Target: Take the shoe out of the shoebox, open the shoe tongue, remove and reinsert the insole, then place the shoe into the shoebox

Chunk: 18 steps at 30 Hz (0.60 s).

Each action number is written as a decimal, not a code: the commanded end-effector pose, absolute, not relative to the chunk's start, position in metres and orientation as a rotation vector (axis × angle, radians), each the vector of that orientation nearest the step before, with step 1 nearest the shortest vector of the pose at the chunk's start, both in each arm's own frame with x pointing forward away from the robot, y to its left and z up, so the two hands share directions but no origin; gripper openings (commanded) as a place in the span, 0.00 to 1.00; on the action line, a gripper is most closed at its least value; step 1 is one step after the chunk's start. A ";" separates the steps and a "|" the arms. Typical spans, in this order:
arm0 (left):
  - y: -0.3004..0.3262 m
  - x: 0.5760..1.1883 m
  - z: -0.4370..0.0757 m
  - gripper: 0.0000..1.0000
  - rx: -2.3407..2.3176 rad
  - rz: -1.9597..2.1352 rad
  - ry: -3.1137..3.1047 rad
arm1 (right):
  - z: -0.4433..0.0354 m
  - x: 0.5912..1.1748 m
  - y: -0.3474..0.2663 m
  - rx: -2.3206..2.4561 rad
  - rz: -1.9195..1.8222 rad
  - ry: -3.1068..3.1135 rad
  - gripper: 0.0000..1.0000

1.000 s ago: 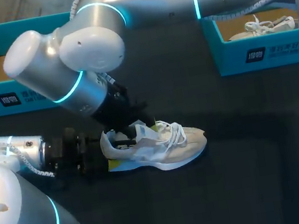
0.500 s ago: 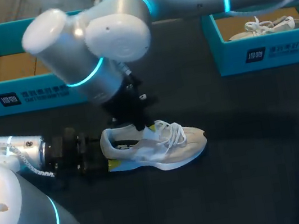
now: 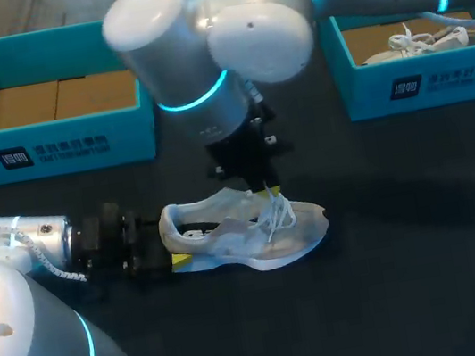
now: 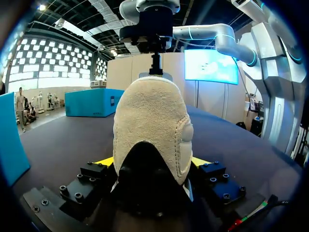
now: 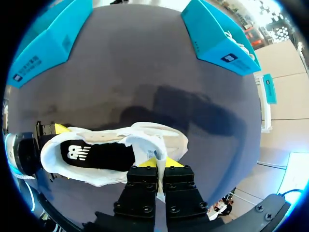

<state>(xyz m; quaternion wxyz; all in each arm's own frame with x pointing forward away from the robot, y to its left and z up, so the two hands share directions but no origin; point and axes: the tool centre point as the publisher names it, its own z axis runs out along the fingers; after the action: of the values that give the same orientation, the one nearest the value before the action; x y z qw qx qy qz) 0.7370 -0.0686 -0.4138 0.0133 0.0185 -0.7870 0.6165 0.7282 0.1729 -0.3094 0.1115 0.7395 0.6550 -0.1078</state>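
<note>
A pale cream sneaker (image 3: 255, 234) lies on its sole on the dark table, toe pointing right. My left gripper (image 3: 170, 245) comes in from the left, and in the left wrist view its fingers (image 4: 103, 163) press the heel (image 4: 152, 125) from both sides. My right gripper (image 3: 266, 191) hangs over the laces. In the right wrist view it (image 5: 161, 166) is shut on the white tongue (image 5: 149, 147), which is pulled up off the opening. A black insole (image 5: 99, 155) shows inside the shoe.
A teal shoebox (image 3: 61, 150) with brown cardboard inside stands at the back left. At the back right, another teal shoebox (image 3: 409, 88) holds a second white shoe (image 3: 419, 41). My right arm's big elbow (image 3: 209, 56) looms over the table's middle.
My right gripper slid from the shoe's opening near the heel rightward to the tongue and shut on it. The left gripper and the shoe stayed in place.
</note>
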 end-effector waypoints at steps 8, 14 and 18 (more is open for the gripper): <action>-0.070 0.737 -0.416 0.00 0.061 1.917 -2.458 | -0.318 0.723 0.139 2.498 -0.089 1.675 0.00; -0.070 0.737 -0.416 0.00 0.061 1.917 -2.458 | -0.330 0.722 0.127 2.533 -0.113 1.645 0.00; -0.070 0.737 -0.416 0.00 0.061 1.917 -2.458 | -0.343 0.720 0.124 2.562 -0.128 1.634 0.00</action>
<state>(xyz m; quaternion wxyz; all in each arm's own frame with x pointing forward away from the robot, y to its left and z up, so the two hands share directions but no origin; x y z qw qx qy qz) 0.7372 -0.0694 -0.4134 0.0132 0.0186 -0.7871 0.6164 0.7231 0.1283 -0.3313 0.0610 0.7875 0.6094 -0.0697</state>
